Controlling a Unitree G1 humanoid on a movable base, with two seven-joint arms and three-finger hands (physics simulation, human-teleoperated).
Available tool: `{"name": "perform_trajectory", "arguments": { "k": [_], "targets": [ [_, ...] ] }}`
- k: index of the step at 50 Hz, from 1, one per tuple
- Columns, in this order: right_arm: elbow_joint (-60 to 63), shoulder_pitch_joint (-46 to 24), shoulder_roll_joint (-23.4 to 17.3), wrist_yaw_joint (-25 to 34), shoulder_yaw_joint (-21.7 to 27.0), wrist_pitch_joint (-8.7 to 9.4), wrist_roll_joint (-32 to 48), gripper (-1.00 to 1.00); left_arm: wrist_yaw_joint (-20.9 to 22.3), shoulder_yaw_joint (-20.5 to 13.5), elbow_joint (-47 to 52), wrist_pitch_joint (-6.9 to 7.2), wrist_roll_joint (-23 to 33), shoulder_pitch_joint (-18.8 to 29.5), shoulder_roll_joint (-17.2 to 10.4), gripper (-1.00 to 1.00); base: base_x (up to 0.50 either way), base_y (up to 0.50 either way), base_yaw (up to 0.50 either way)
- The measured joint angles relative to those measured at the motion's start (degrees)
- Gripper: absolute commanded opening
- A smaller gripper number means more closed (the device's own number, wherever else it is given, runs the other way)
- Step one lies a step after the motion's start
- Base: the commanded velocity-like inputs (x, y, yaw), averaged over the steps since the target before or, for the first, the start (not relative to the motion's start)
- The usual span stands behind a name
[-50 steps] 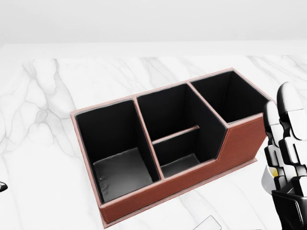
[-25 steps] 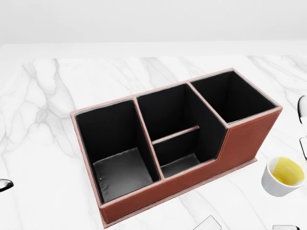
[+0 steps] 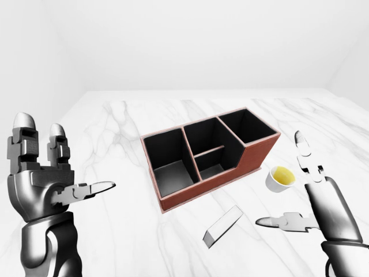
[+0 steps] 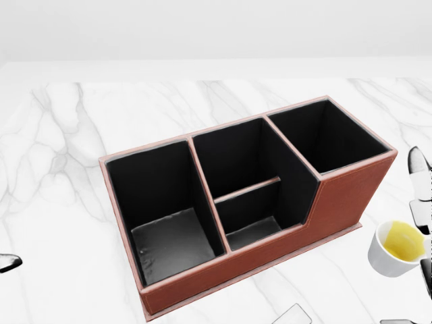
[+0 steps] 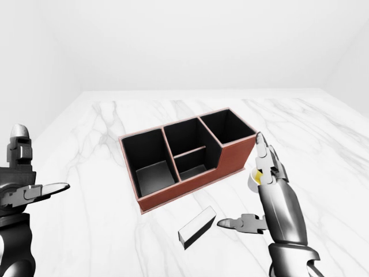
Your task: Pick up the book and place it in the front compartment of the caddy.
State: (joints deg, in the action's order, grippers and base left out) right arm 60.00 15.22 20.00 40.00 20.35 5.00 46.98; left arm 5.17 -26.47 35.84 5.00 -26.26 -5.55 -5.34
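Since half a second ago the right hand [image 3: 308, 193] has edged back into the head view's right edge, partly covering the cup [image 3: 280, 178]; caddy and camera unchanged.

Counter [image 3: 121, 121]: white marble slab with grey veins, glossy, fills most of every view.

Caddy [image 3: 253, 156]: long rectangular box, reddish-brown leather-look outside, matte black lining, set at an angle at centre frame. Three sections in a row; the middle one is split by a low thin divider, and its lower wall steps down with a slanted cut. All compartments look empty.

Left hand [image 3: 49, 182]: metallic grey, segmented, raised at left of the left-eye view, fingers upright and spread, thumb out sideways, released, holding nothing.

Right hand: lower right, same grey metal, fingers extended upward, thumb pointing left, released, just beside the cup.

Book [image 3: 222, 226]: thin flat slab, white cover with dark edge, lying on the counter below the caddy, left of the right thumb, apart from both hands.

Cup: small, round, white, yellow inside, near the caddy's right end.
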Motion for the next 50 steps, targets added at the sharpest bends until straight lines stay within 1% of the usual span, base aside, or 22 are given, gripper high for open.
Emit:
{"name": "perform_trajectory", "arguments": {
  "k": [10,24,35,50],
  "targets": [
    [0.0,0.4,0.0,0.0,-1.6,0.00,3.3,1.00,0.1,0.2,0.8,0.00,0.3,-0.5,0.3,1.00,0.00,0.00,0.00],
    [0.0,2.1,-0.5,0.0,-6.6,0.00,7.0,1.00,0.1,0.0,3.1,0.00,0.6,-0.6,0.5,1.00,0.00,0.00,0.00],
    [0.0,3.5,-5.9,0.0,-11.2,0.00,10.6,1.00,0.0,-0.2,4.9,0.00,0.8,-0.8,0.7,1.00,0.00,0.00,0.00],
    [0.0,6.3,-12.9,0.0,-13.9,0.00,13.0,1.00,0.3,0.1,6.2,0.00,1.1,-1.4,1.3,1.00,0.00,0.00,0.00]
  ]
}}
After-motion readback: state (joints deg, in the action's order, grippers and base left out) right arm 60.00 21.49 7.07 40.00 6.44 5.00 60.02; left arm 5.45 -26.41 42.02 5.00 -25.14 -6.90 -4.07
